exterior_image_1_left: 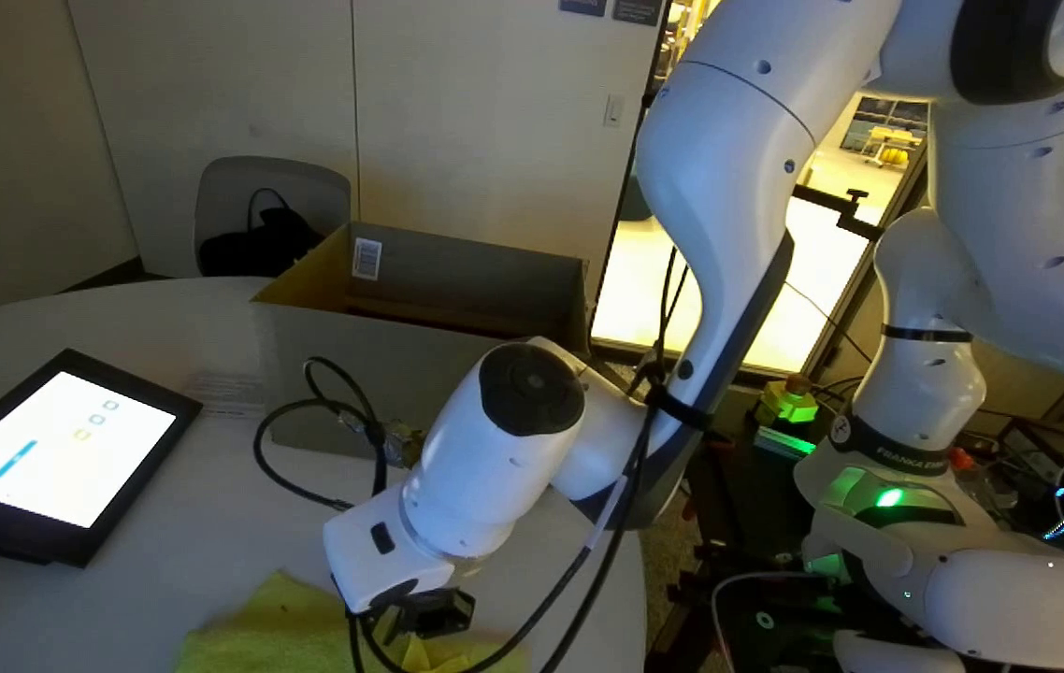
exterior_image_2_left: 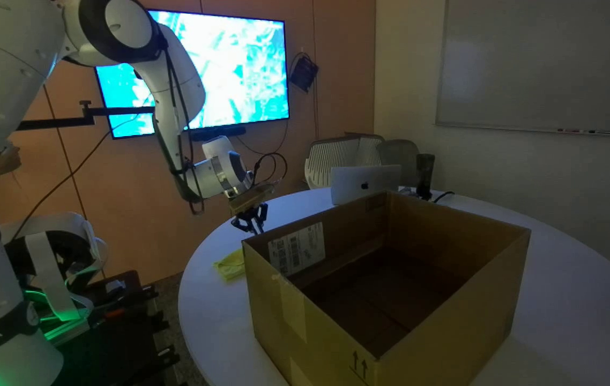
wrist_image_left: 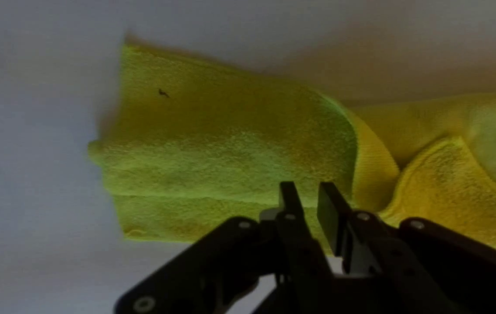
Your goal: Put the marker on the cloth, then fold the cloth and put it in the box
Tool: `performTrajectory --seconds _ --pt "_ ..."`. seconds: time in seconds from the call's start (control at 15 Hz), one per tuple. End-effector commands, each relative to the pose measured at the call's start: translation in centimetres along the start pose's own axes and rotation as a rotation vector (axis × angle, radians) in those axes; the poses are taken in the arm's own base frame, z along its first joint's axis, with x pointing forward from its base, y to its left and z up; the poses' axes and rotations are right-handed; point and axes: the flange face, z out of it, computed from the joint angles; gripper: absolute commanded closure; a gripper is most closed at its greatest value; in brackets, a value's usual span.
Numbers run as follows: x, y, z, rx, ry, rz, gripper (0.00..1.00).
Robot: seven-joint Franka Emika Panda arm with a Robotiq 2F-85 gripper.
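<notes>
The yellow-green cloth (wrist_image_left: pixel 213 161) lies on the table, partly folded, with a turned-over corner at right in the wrist view. It also shows in both exterior views (exterior_image_1_left: pixel 261 636) (exterior_image_2_left: pixel 231 266). A tiny dark spot (wrist_image_left: pixel 163 93) is on it. The marker is hidden or out of view. My gripper (wrist_image_left: pixel 307 187) is over the cloth's near edge, fingers apart by a narrow gap with nothing between them. It also shows in both exterior views (exterior_image_1_left: pixel 424 617) (exterior_image_2_left: pixel 255 228). The brown cardboard box (exterior_image_1_left: pixel 364 350) stands upright on the table, its top open; it shows in both exterior views (exterior_image_2_left: pixel 332 316).
A tablet (exterior_image_1_left: pixel 64 449) with a lit screen lies on the table. A laptop (exterior_image_2_left: pixel 364 182) and a dark tall cup (exterior_image_2_left: pixel 425 174) stand behind the box. Loose cables (exterior_image_1_left: pixel 308 407) hang from the arm near the box wall. The round table edge (exterior_image_2_left: pixel 187 300) is near the cloth.
</notes>
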Motion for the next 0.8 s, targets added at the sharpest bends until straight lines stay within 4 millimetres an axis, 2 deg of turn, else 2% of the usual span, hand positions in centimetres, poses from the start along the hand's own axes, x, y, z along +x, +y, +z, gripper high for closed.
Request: performTrajectory --seconds 0.0,0.07,0.13,0.2,0.6,0.73 --pt "1.9 3.1 1.8 0.004 -0.038 0.201 0.82" --pt "2.3 4.0 2.4 0.018 -0.057 0.254 0.57" --pt "2.7 4.7 3.1 0.035 -0.077 0.307 0.56" --pt "3.2 5.6 3.9 0.051 -0.092 0.36 0.51" --pt "4.1 10.5 7.2 0.149 -0.169 0.673 0.04" --pt "3.9 12.2 7.8 0.176 -0.184 0.778 0.0"
